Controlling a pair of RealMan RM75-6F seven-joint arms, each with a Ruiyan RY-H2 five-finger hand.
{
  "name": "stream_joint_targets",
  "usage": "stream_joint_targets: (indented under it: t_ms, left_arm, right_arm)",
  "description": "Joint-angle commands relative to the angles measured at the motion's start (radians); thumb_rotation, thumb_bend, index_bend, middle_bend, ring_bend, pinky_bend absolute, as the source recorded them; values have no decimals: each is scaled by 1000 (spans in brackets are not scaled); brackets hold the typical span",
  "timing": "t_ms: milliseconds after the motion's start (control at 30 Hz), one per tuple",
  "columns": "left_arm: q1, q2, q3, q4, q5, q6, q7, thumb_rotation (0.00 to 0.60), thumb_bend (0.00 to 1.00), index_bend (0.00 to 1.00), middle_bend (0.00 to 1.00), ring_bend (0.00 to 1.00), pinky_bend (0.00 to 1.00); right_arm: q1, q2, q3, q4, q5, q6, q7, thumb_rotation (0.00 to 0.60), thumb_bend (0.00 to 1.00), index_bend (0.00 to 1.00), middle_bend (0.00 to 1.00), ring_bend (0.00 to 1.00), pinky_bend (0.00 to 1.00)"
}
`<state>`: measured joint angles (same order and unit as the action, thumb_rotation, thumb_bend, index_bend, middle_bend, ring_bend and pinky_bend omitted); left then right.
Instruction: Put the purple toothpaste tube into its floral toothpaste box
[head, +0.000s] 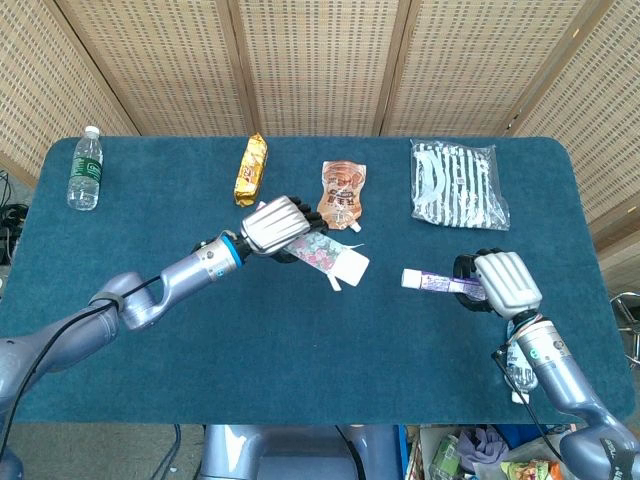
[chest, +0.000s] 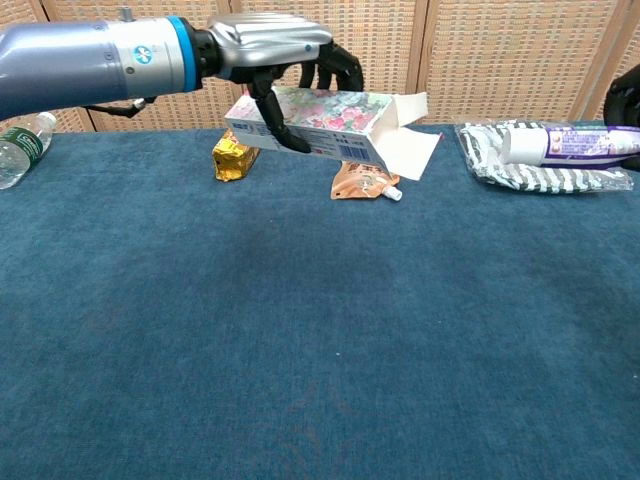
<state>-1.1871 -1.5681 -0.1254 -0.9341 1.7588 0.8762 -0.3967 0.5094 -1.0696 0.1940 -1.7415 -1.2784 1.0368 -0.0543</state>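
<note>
My left hand (head: 273, 224) (chest: 270, 45) grips the floral toothpaste box (head: 318, 252) (chest: 320, 120) and holds it well above the table, near the middle. The box lies level, its open flaps (chest: 410, 140) turned toward my right side. My right hand (head: 503, 281) holds the purple toothpaste tube (head: 432, 283) (chest: 565, 144) in the air at the right, white cap end pointing left at the box's open end. A wide gap separates the tube's cap from the flaps. In the chest view only the dark fingers (chest: 622, 100) of my right hand show at the frame's right edge.
A water bottle (head: 85, 168) stands at the back left of the blue table (head: 300, 350). Along the back lie a gold snack pack (head: 251, 169), an orange spouted pouch (head: 341, 194) and a striped bag (head: 457, 184).
</note>
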Motion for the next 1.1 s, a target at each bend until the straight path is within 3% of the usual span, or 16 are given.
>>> stream_joint_targets:
  t_ms: [33,500,1100]
  left_arm:
    - [-41,-42,3,45,3,-11,-38,600,230,411,436,423,440]
    - [-103,-156,24,186,-44,-34,-80,600,229,411,436,423,440]
    - [-130,-142,17,110,-126,-94,-6,600,230,411,436,423,440]
  right_arm:
    - [4,19,12,-20,11,3,2,600,600,633,639,467,413]
    - [9,63,12,-88,44,2,-40,600,600,633,639,468,414]
    - [83,-16,32,-79,189,-25,-174,600,600,633,639,469,414]
